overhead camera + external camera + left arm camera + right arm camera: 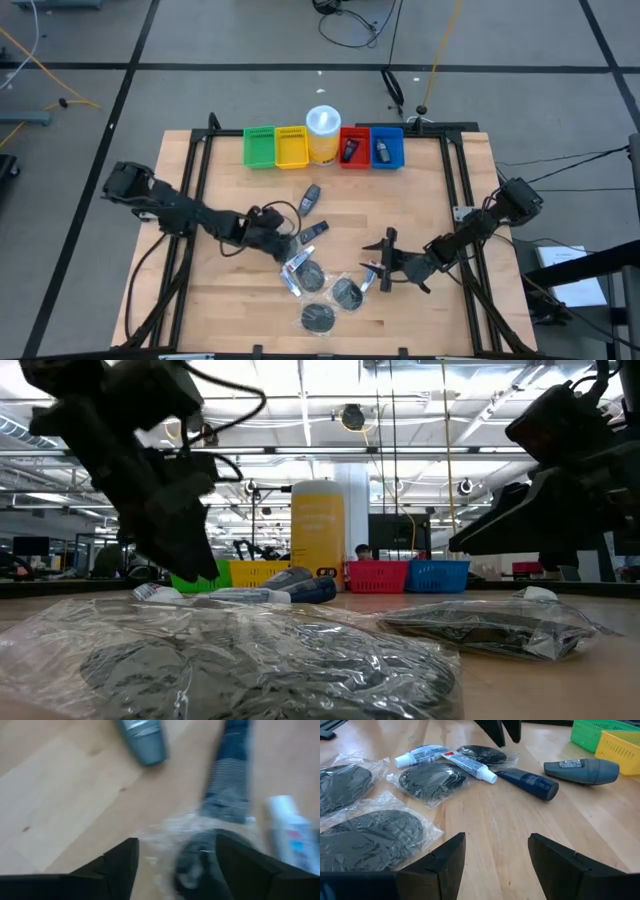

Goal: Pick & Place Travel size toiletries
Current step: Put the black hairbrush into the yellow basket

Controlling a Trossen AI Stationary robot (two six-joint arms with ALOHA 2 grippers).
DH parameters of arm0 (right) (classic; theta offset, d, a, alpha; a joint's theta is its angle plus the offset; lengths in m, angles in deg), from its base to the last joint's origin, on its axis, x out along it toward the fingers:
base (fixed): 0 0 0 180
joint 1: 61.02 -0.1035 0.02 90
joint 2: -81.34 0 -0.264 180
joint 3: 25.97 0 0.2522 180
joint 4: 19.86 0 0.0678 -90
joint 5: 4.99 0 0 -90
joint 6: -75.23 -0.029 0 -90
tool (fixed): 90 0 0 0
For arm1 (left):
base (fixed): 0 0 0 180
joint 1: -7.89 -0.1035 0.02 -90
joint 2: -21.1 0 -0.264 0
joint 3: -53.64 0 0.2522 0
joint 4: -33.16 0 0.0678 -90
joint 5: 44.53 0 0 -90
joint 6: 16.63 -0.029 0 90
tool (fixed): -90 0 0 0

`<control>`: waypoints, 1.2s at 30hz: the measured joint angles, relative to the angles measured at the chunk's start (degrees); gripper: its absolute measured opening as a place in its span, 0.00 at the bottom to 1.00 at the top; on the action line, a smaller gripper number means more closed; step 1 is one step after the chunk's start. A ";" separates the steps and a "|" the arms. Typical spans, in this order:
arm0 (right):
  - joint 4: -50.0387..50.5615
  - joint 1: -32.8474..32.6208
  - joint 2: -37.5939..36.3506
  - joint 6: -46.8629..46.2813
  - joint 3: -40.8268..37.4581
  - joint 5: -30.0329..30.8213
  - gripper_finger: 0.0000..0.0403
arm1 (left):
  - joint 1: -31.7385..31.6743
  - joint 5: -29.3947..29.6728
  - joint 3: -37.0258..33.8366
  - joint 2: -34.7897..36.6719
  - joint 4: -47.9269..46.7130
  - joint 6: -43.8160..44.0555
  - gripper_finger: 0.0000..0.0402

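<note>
The toiletries lie loose on the wooden table: a grey oblong bottle, a dark blue tube, little white tubes and dark discs in clear bags. My left gripper is open and low over this cluster. In its wrist view its fingers straddle the edge of a bagged dark disc. My right gripper is open, to the right of the pile, pointing toward the table's left. Its wrist view looks across bare wood to the discs, tubes and grey bottle. My left gripper stands open over the bagged disc's clear wrapping, coming from above at a slant. Whether its fingers touch the bag, I cannot tell.
Along the far edge stand a green bin, a yellow bin, a white cylinder with a yellow base, a red bin and a blue bin; the red and blue ones each hold an item. Bare wood lies between bins and pile.
</note>
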 joint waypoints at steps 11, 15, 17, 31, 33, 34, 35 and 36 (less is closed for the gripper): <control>0.42 0.02 0.00 -0.43 0.00 -0.02 0.52 | -3.10 -4.96 0.15 -6.59 5.68 2.39 0.44; 0.43 0.02 0.00 -0.46 -0.02 -0.02 0.52 | -3.23 -6.06 0.15 -6.39 7.18 -0.51 0.23; 0.43 0.02 0.00 -0.46 -0.02 -0.02 0.52 | -3.19 -6.09 0.10 -5.68 6.82 -1.96 0.11; 0.45 0.02 0.00 -0.46 -0.04 -0.02 0.52 | -0.51 2.19 -0.05 10.83 -0.66 -4.64 0.02; 0.46 0.02 0.00 -0.46 -0.04 -0.02 0.52 | -0.36 1.81 0.02 12.58 -2.56 -4.66 0.03; 0.46 0.02 0.00 -0.48 -0.04 -0.02 0.52 | -0.26 1.57 0.02 12.91 -3.35 -5.09 0.03; 0.46 0.02 0.00 -0.46 -0.04 -0.02 0.52 | -0.07 1.24 0.02 12.93 -3.67 -5.39 0.03; 0.46 0.02 0.00 -0.47 -0.04 -0.02 0.52 | -0.06 0.54 0.02 12.91 -4.15 -5.63 0.04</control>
